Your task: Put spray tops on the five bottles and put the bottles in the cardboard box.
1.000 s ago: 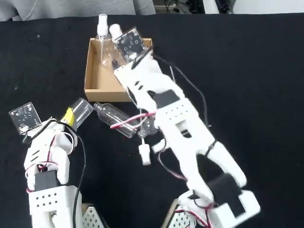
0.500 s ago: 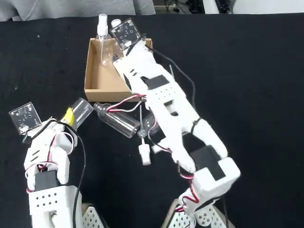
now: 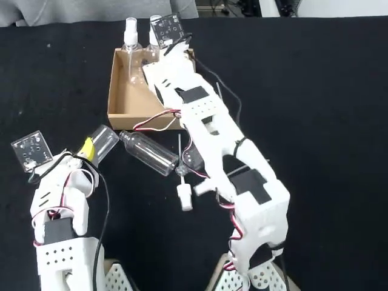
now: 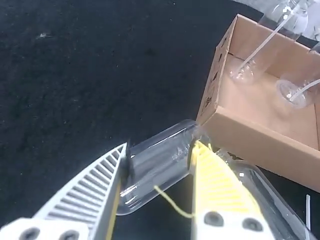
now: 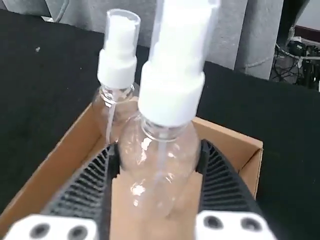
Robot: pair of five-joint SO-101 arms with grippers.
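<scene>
Right gripper [image 5: 155, 165] pinches capped clear plastic bottle [image 5: 167, 95] upright; brown cardboard box [image 5: 235, 140] floor directly beneath, second capped bottle [image 5: 116, 70] just beside. Left gripper [image 4: 157, 160] clamps uncapped clear bottle [image 4: 150, 172].

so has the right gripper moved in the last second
Yes: the right gripper carried its bottle toward the cardboard box's far wall.

the cardboard box [image 3: 124, 106] sits on the table [image 3: 315, 91], toward its far left. two capped bottles stand side by side at the box's far end: the first bottle [image 3: 131, 48] on the left, the second bottle [image 5: 165, 125] just right of it, between the fingers of the right tool [image 5: 157, 150]. in front of the box an uncapped bottle [image 3: 148, 153] lies on the table. left of it a lying bottle [image 4: 155, 167] sits between the fingers of the left tool [image 4: 160, 150]. a loose spray top [image 3: 183, 195] lies nearer the front.
</scene>
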